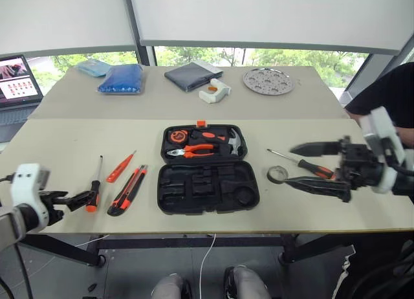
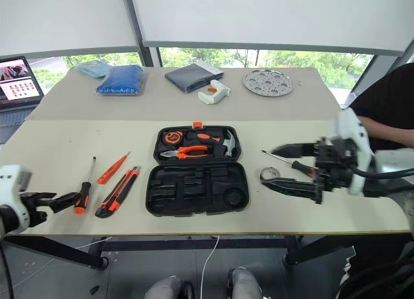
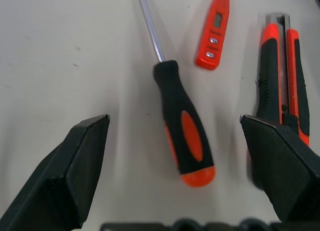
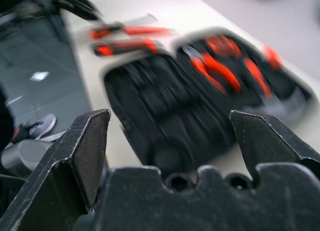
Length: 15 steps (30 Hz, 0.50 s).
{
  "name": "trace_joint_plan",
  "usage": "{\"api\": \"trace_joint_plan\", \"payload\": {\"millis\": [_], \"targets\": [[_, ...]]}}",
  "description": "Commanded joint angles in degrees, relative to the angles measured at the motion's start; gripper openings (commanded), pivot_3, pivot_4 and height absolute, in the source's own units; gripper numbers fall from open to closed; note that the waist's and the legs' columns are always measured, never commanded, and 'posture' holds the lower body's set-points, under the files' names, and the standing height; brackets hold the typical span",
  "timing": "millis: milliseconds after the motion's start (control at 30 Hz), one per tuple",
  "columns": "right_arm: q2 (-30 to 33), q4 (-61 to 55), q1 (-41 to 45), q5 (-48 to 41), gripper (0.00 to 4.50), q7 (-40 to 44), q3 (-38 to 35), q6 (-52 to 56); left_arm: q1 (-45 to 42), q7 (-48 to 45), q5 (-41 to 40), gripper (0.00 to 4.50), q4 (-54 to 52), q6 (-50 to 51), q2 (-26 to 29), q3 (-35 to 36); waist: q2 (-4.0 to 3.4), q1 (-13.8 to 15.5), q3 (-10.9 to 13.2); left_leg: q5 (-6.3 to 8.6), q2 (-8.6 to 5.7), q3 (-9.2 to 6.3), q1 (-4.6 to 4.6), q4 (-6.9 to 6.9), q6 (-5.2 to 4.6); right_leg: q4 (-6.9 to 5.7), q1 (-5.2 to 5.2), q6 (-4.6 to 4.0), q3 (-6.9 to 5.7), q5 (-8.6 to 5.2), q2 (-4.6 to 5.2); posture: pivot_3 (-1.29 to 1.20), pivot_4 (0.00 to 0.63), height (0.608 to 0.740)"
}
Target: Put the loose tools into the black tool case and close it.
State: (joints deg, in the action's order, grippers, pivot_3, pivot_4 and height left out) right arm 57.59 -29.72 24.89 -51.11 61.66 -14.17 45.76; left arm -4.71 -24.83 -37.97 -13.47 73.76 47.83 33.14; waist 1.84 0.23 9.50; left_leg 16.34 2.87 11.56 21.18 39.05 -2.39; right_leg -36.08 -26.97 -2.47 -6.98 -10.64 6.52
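1. Two grippers gape wide, empty: left gripper [image 3: 175, 156] over a black-and-orange screwdriver [image 3: 182, 123], right gripper [image 1: 309, 164] above the tape roll [image 1: 277, 175].
2. Black tool case [image 1: 207, 186] lies open mid-table; utility knife [image 1: 127, 190] at its nine o'clock.

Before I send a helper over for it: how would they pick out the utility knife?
Start at the open black tool case in the middle of the near table. Three tools lie to its left; the utility knife is the nearest to the case. It has a flat, broad orange-and-black body, not a round handle with a thin shaft.
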Motion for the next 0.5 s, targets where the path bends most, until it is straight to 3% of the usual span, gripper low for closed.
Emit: {"api": "trace_joint_plan", "payload": {"millis": [33,167,267,500], "targets": [[-1.5,-1.5,2.5,-1.7,4.45,-0.6,2.4,-0.5,-2.8,1.4,2.8,4.49,4.7,-1.6,-0.8,-4.1,0.04,0.2,0.0,0.00,-0.01,0.00,0.01,0.00,-0.01,0.01,0.00,-0.02,-0.01,0.01,0.01,0.00,0.150,0.718],[-3.5,-2.3,4.0,-0.4,4.45,-0.7,5.4,-2.2,-6.9,2.1,5.8,4.49,11.1,-1.9,-1.1,-8.9,-0.04,0.8,0.0,0.00,-0.05,0.01,0.01,0.00,0.01,-0.01,0.00,-0.34,-0.06,0.18,0.03,0.00,0.150,0.718],[-4.9,-2.0,5.0,0.7,4.50,-1.0,6.8,-3.3,-8.0,1.9,7.4,3.81,14.2,-2.7,-1.4,-10.5,-0.24,0.8,-0.2,-0.03,-0.04,0.01,-0.08,0.01,0.06,-0.05,0.08,-0.26,-0.06,0.13,0.06,0.00,0.150,0.718],[-6.3,-0.7,3.8,5.2,4.50,-1.0,8.3,-7.0,-8.4,1.2,9.9,1.28,18.8,-6.5,-0.1,-10.1,-0.42,0.2,-0.3,-0.18,0.10,-0.02,-0.40,-0.01,0.31,-0.15,0.28,-0.15,-0.04,0.07,0.11,0.00,0.150,0.718]]}}
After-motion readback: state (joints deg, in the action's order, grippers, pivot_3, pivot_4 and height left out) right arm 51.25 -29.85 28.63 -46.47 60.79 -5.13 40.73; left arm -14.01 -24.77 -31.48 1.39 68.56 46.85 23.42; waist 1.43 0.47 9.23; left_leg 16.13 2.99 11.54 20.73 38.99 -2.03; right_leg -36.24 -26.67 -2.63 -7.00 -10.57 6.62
